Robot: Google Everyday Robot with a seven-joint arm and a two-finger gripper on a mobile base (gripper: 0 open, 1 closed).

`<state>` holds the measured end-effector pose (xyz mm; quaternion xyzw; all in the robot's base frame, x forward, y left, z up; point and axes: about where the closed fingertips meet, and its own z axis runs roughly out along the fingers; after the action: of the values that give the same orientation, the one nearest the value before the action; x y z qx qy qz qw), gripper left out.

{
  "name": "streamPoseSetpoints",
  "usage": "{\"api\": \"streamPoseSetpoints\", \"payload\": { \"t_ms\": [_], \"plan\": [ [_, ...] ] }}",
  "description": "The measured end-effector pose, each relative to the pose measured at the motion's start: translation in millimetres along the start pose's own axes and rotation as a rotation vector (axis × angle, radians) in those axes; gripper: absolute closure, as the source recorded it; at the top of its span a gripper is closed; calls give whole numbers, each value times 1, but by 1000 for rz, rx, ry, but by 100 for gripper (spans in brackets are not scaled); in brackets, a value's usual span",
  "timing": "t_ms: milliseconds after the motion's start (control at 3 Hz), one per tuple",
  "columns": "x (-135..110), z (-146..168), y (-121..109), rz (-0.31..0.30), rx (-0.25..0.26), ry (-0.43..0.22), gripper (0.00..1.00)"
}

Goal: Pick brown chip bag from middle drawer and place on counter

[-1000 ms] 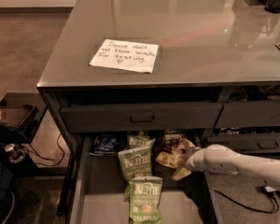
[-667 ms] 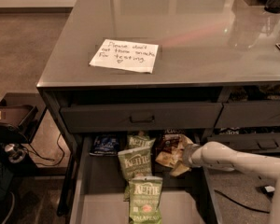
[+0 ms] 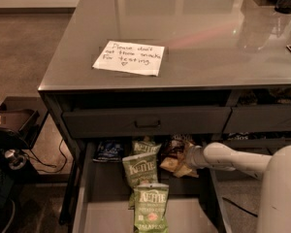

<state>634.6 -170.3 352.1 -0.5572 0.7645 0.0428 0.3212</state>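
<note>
The counter [image 3: 208, 47], a wide glossy grey top, lies above and behind the middle drawer [image 3: 106, 216], which is pulled out toward the camera below it. The robot's white arm [image 3: 233, 160] reaches into the middle drawer from its right side, crossing the right wall. Between the counter and the middle drawer sit two closed drawer fronts: a long one [image 3: 102, 123] with a small recessed handle and a shorter one [image 3: 262, 119] to its right. They overhang the back of the middle drawer.

One white handwritten note [image 3: 129, 58] lies flat on the counter, above the left half of the middle drawer.

Inside the middle drawer are five bags. Three green bags run down its centre in a row:
- one at the back [image 3: 145, 147]
- one in the middle [image 3: 140, 171]
- one nearest the front [image 3: 151, 208]

One dark blue bag [image 3: 109, 150] sits in the back left corner.

The one brown chip bag [image 3: 174, 152] lies in the back right part, just beside the green row and partly under the overhanging drawer front. The gripper [image 3: 190, 157] is at the bag's right edge, touching it, with its open fingers over the bag's front part. It is still apart, not clamped on the bag.

Pale drawer bottom shows bare on both sides of the front green bag.
</note>
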Motion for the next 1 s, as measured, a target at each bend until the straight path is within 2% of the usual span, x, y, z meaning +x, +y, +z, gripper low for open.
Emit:
{"api": "streamPoseSetpoints", "payload": {
  "t_ms": [1000],
  "plan": [
    [-8,-6,0,21,-26,31,90]
  ]
}}
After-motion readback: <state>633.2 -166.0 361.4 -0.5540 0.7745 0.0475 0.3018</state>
